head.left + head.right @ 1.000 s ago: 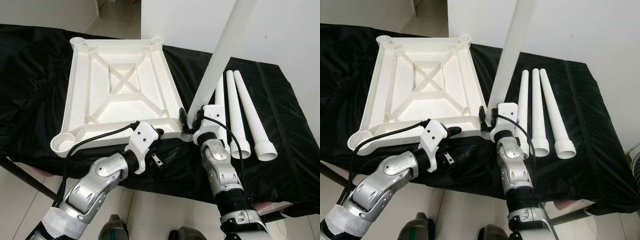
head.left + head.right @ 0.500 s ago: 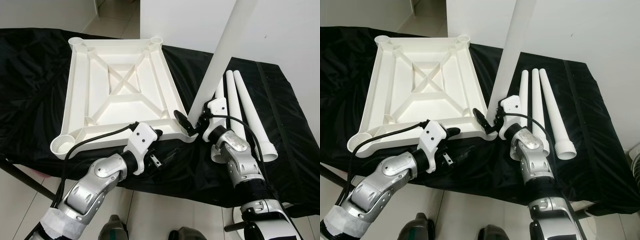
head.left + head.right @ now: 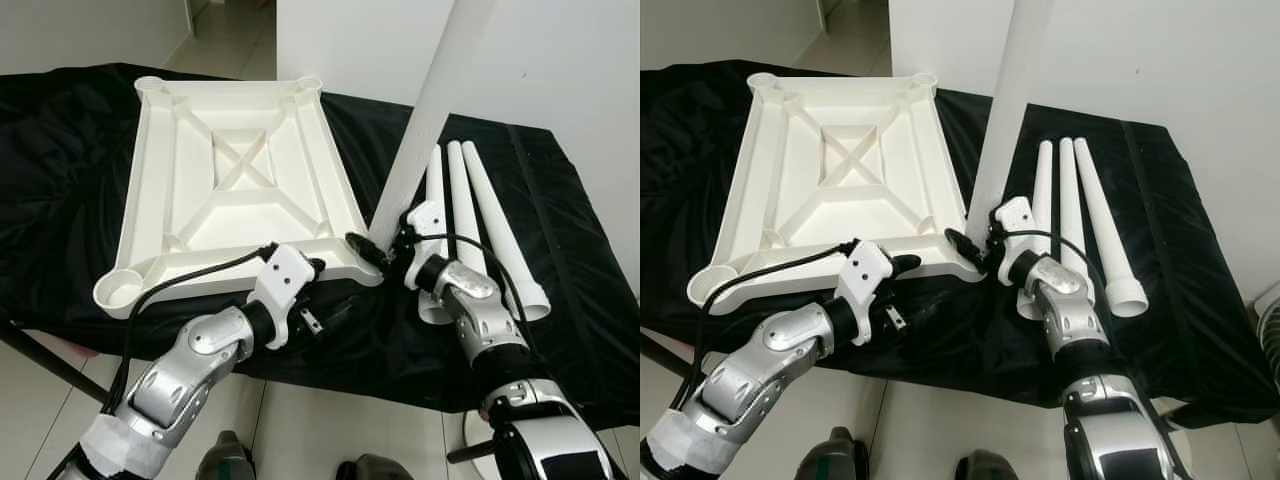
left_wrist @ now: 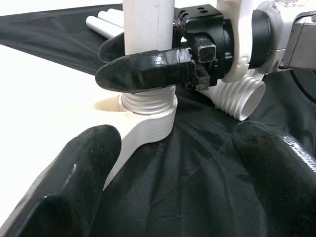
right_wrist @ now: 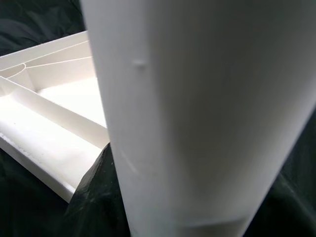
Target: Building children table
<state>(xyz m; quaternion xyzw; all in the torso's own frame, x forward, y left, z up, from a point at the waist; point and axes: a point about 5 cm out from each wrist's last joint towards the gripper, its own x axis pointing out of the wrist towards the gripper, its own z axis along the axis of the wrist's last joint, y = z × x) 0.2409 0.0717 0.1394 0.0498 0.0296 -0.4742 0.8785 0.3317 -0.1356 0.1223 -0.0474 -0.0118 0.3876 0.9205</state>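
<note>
— What surrounds you?

— A black cloth [image 3: 80, 150] covers a table across the middle of the frame, with a white wall [image 3: 560, 60] behind at upper right and pale floor tiles below. On the cloth, left of centre, lies a white plastic tabletop [image 3: 235, 190] turned underside up, its ribs forming an X, a round socket at each corner.

— Where are your grippers?

— My right gripper [image 3: 385, 250] sits just right of centre, its black fingers pinching a white table leg [image 3: 425, 120] near its base. The leg rises steeply to the upper edge of the frame, and its ribbed end stands in the tabletop's near right corner socket [image 4: 148, 111]. My left gripper [image 3: 335, 308] rests at lower centre, just in front of the tabletop's near edge, fingers [image 4: 74, 168] spread wide and holding nothing, pointing toward that socket.

— Anything else?

— Three spare legs [image 3: 480, 230] lie side by side on the cloth at centre right, ribbed ends toward me.
</note>
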